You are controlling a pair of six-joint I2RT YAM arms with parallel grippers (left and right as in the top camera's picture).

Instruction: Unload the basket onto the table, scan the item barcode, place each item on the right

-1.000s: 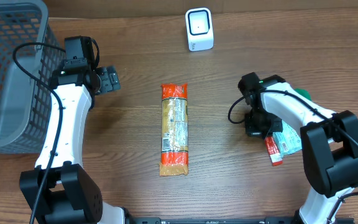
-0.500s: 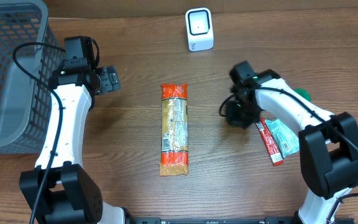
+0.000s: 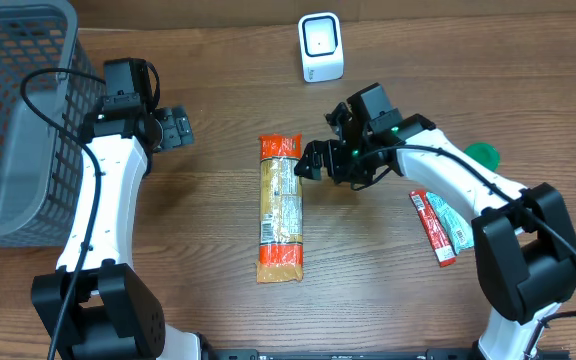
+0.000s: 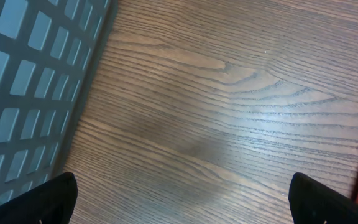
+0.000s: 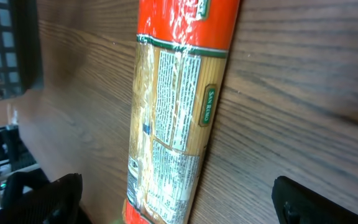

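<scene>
A long pasta packet (image 3: 280, 208) with orange-red ends and a printed label lies lengthwise at the table's middle. In the right wrist view the pasta packet (image 5: 176, 106) runs down the frame with its label facing up. My right gripper (image 3: 326, 140) hovers just right of the packet's top end, open, and in the right wrist view nothing sits between the fingers of the right gripper (image 5: 179, 202). A white barcode scanner (image 3: 320, 47) stands at the back. The left gripper (image 3: 173, 128) is open over bare wood beside the basket, and the left gripper (image 4: 182, 202) is empty.
A grey mesh basket (image 3: 8, 120) fills the back left corner; its wall (image 4: 30, 81) shows in the left wrist view. A red packet (image 3: 433, 228), a teal packet (image 3: 460, 228) and a green item (image 3: 484, 153) lie at the right.
My right arm swung left from the small packets to the pasta packet's top end, and its jaws went from shut to open. The left arm has not moved.
</scene>
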